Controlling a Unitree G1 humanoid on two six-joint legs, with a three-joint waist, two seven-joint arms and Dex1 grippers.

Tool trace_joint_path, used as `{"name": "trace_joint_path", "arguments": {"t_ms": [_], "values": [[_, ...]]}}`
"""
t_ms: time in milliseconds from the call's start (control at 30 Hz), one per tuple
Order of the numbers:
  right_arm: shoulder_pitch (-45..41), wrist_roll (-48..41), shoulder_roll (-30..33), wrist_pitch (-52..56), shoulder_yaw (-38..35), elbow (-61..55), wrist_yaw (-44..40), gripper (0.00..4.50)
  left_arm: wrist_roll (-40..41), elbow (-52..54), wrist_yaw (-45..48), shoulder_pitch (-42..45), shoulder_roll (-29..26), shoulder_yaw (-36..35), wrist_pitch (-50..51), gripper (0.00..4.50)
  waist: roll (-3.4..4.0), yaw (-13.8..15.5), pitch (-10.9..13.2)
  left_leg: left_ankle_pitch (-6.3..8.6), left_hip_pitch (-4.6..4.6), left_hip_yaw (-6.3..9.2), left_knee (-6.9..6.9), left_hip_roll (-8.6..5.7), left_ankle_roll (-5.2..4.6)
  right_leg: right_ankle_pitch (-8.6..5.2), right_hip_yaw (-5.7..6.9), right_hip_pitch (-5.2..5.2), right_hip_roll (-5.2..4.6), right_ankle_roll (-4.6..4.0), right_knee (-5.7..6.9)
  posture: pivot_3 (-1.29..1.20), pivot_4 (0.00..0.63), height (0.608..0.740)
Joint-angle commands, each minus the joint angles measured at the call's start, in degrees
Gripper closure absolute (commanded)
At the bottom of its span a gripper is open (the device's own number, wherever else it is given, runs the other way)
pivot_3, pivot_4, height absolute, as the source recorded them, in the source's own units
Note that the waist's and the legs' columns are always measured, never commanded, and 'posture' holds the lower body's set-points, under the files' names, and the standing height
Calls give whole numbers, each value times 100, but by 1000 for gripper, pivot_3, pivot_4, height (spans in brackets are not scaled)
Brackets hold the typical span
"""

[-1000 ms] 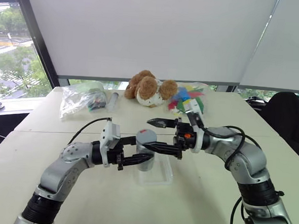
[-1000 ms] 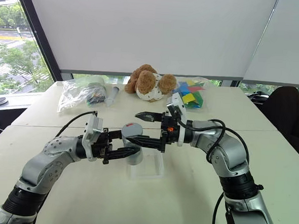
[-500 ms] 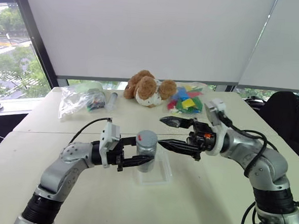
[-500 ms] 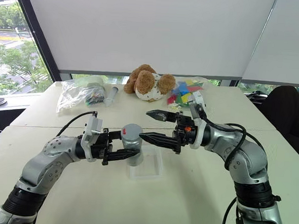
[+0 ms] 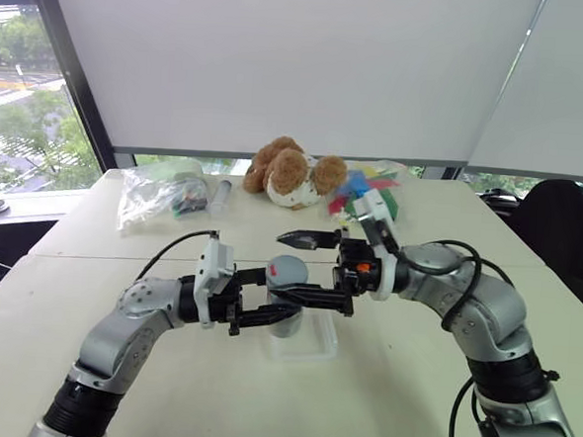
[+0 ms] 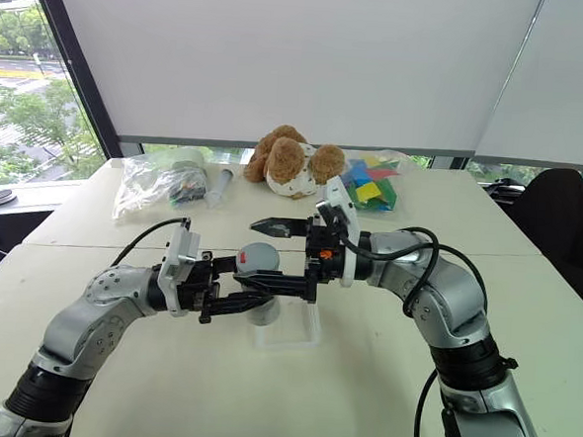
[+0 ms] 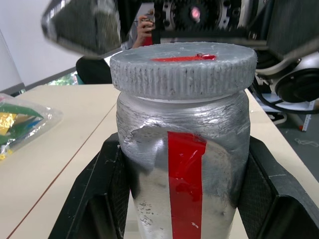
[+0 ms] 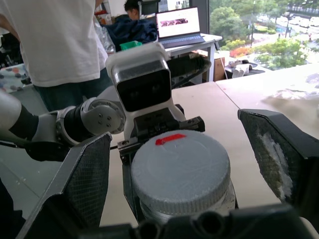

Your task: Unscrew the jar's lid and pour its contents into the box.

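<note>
Left claw point(image 5: 262, 308) clamped on the jar point(image 7: 182, 169), holding it upright above the box point(image 5: 304, 344) at mid-desk point(image 5: 212, 392). Lid point(image 8: 179, 171) on the jar, red mark on top. Right claw point(image 5: 304, 269) wide open, reaching in from the right, one finger each side of the lid, not touching it. Far side of desk: teddy bear point(image 5: 289, 172), plastic bags point(image 5: 159, 193).

We see our left claw point(image 5: 266, 308) reaching right, fingers clamped tight, and our right claw point(image 5: 306, 269) reaching left toward it, fingers point(image 8: 82, 174) spread wide apart, both arms roughly level.
</note>
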State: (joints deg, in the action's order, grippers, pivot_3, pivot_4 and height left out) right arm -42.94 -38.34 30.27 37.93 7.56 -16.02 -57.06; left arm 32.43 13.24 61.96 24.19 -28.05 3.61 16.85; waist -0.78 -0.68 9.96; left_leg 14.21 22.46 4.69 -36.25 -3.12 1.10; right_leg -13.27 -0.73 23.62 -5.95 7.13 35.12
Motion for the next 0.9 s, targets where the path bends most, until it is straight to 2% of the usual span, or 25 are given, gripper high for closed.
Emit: {"name": "trace_joint_path", "arguments": {"t_ms": [33,167,233,333,367,533,700,767,833,900], "values": [[2,205,-37,-274,67,9,-96,62,-3,80,-1,76,2,-46,-86,2338,0,-1,0,0,0,0,0,0,0,0,0,0,0,0,0,0,150,740],[-7,128,-143,-238,13,0,-88,62,40,164,-27,-19,-21,-80,-32,2338,0,-1,0,0,0,0,0,0,0,0,0,1,0,0,0,0,150,740],[-48,48,-179,-176,-35,-19,-87,574,37,183,-15,-43,-33,-65,-26,2338,0,-2,0,0,0,1,0,0,0,0,0,1,0,0,0,0,150,740],[-118,-195,-246,2,-164,-74,-62,1884,30,179,-25,-36,-31,-63,-22,2338,0,-1,0,0,0,1,1,1,0,0,0,1,0,0,0,0,150,740],[-131,-261,-260,51,-201,-85,-59,2174,27,175,-29,-33,-31,-62,-25,2338,0,-1,0,0,0,1,1,1,0,0,0,1,0,0,1,0,150,740],[-8,-867,-386,313,-568,-87,-90,2159,30,156,-54,-20,-38,-46,-44,2338,0,4,0,0,0,1,0,1,0,0,0,0,-1,0,0,0,150,740],[121,-2135,-627,750,-1475,40,242,2159,22,110,-22,-10,-58,-62,-80,2338,5,3,3,0,0,1,1,1,0,0,-2,-1,-1,0,0,0,150,740],[358,-2308,-448,834,-1867,128,449,2159,45,78,3,18,-86,-116,-88,2338,5,14,3,0,0,2,0,1,0,0,-1,-1,-1,0,0,0,150,740],[808,-2027,-109,690,-2193,139,550,2159,79,63,3,43,-116,-183,-77,2338,4,32,2,0,0,3,0,0,0,0,-1,-5,-2,0,-2,0,150,740],[1395,-1372,165,55,-2504,302,581,2159,129,53,-27,58,-155,-269,-44,2338,4,57,3,0,1,4,0,-2,0,0,-1,-9,-2,0,-8,0,150,740]]}}
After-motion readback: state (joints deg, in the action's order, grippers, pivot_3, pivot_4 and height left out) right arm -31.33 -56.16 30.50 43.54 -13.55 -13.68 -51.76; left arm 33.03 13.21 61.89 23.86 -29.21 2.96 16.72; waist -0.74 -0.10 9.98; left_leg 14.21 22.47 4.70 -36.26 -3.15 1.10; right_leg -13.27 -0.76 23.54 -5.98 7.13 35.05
